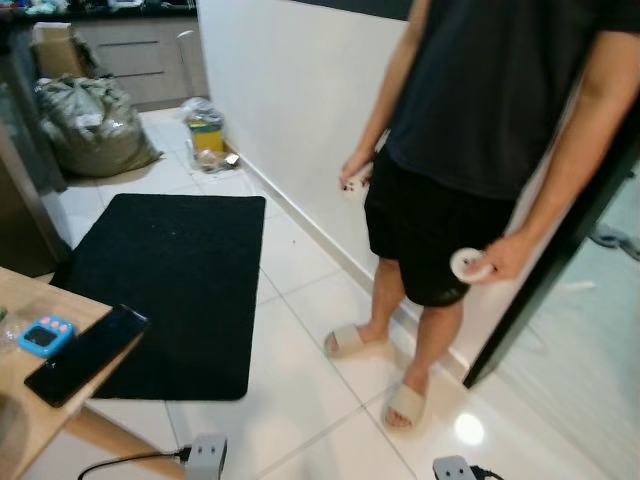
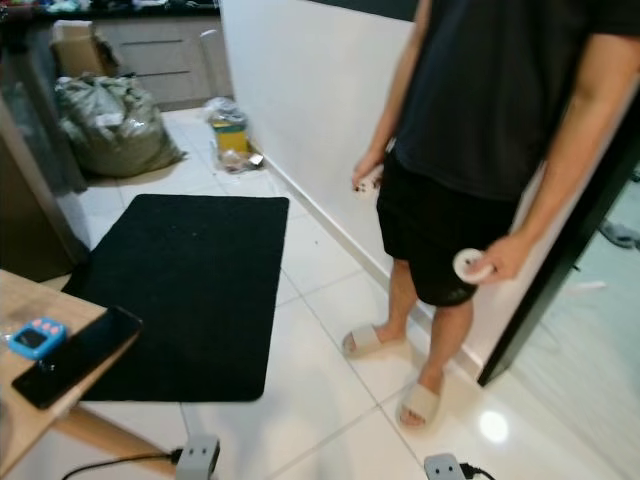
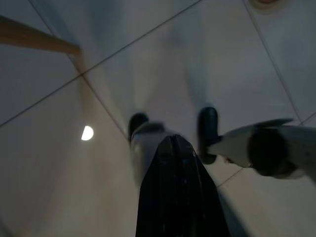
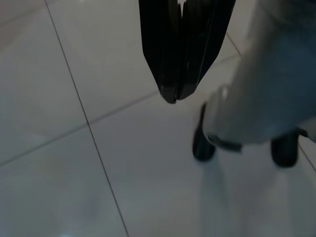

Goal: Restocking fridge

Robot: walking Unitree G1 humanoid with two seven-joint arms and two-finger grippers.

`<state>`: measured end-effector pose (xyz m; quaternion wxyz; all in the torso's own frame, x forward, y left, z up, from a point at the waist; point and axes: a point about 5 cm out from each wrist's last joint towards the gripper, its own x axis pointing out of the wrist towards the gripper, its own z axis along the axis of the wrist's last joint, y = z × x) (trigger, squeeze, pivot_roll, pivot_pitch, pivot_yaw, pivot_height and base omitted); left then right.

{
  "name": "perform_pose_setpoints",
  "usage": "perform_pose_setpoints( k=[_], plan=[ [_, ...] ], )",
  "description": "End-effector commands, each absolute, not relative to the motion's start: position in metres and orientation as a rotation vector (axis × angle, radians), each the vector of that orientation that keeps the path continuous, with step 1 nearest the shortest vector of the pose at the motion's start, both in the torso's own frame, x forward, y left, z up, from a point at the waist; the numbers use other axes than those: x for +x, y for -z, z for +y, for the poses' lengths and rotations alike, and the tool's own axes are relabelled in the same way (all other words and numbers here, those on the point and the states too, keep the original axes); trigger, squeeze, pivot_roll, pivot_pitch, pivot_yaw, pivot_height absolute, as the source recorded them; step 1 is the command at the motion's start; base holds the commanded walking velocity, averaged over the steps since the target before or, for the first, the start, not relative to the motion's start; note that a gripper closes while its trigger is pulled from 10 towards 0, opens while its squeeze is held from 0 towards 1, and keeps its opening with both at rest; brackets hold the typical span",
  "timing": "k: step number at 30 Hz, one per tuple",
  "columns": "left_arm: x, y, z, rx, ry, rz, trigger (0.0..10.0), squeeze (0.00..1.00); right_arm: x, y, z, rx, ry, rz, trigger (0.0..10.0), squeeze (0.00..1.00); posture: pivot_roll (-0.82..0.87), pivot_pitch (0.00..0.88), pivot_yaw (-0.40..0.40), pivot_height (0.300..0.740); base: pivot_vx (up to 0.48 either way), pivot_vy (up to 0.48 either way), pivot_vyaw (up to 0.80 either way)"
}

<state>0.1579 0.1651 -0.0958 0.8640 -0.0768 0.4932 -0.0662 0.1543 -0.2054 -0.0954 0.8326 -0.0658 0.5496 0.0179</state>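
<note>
The person [image 1: 480, 150] is cut off at the top edge, so nothing above the chest shows. The small white thing [image 1: 468, 264] in one hand is partly covered by fingers, and the object [image 1: 354, 181] in the other hand is too small to tell. The wooden table [image 1: 40, 400] is cut off at the left and bottom edges. The bagged items [image 1: 207, 135] by the wall are too small to identify. Both wrist views are blurred.

One person [image 1: 470, 110], two slippers [image 1: 352, 340]. One black floor mat [image 1: 170, 285]. One phone [image 1: 85, 352], one blue gadget [image 1: 45, 336] on wooden surface [image 1: 25, 400]. One grey sack [image 1: 92, 125]. Two grey devices [image 1: 207, 455] on my wrists.
</note>
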Motion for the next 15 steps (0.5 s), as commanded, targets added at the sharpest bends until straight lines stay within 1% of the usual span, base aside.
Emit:
perform_pose_setpoints(
  k=[1, 6, 15],
  plan=[
    [0.1609, 0.0947, 0.1637, -0.153, 0.148, 1.030, 10.0, 0.00, 0.1473, 0.0976, -0.2081, -0.147, -0.038, 1.186, 10.0, 0.00, 0.03, 0.000, -0.022, 0.740, 0.274, 0.000, -0.80],
    [0.1608, 0.0948, 0.1641, -0.151, 0.148, 1.031, 10.0, 0.00, 0.1472, 0.0977, -0.2080, -0.148, -0.039, 1.186, 10.0, 0.00, 0.03, 0.000, -0.022, 0.740, 0.274, 0.000, -0.80],
    [0.1608, 0.0948, 0.1630, -0.152, 0.149, 1.031, 10.0, 0.00, 0.1475, 0.0973, -0.2090, -0.146, -0.035, 1.183, 10.0, 0.00, 0.02, 0.000, -0.023, 0.740, 0.270, 0.000, 0.00]
  ],
)
